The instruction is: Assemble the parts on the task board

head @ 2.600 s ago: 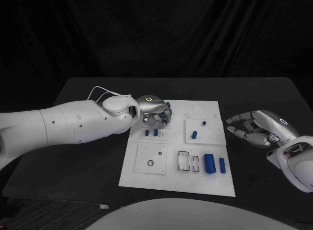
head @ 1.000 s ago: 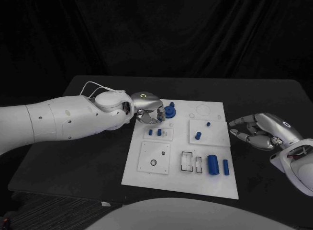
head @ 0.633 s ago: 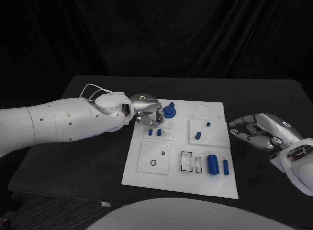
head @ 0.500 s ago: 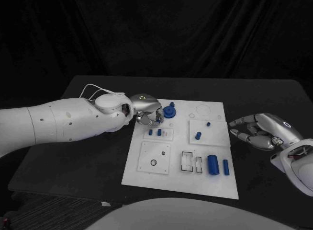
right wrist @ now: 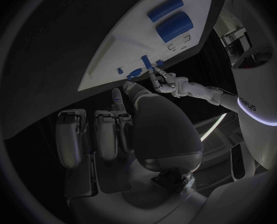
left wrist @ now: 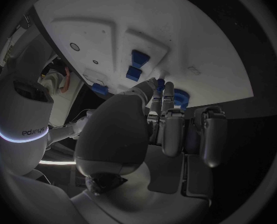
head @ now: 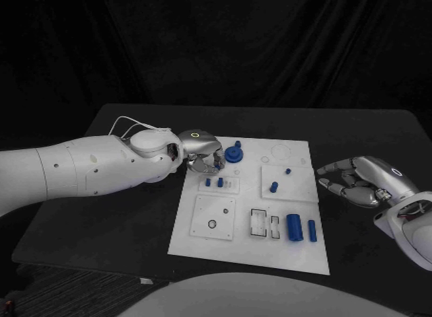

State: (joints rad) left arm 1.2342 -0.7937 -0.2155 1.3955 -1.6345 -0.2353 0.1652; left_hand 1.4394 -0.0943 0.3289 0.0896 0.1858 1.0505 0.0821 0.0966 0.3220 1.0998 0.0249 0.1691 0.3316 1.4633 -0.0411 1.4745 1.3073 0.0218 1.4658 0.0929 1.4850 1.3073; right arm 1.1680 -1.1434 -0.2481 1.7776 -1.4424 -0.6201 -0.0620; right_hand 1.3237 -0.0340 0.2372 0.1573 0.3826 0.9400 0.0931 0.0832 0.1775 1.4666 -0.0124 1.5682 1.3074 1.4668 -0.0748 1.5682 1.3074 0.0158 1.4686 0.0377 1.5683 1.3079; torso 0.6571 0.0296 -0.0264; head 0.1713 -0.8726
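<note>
Round blue part (head: 234, 154): stands on the task board (head: 244, 251) near its far edge, just beside the left hand's fingertips; contact cannot be told.
Left hand (head: 203, 150): fingers curled downward over the board's far left corner, a small blue part between the fingertips.
Two small blue pegs (head: 213, 181): just below those fingers.
Right hand (head: 364, 180): off the board's right edge, fingers curled inward, holding nothing.

This looks like a robotics lab or a test studio. A black table (head: 121, 218) stands in front of a black curtain (head: 254, 53) that closes the far side. In the middle of the table lies a white task board (head: 250, 247) with small blue parts (head: 293, 226), like a test setup.
</note>
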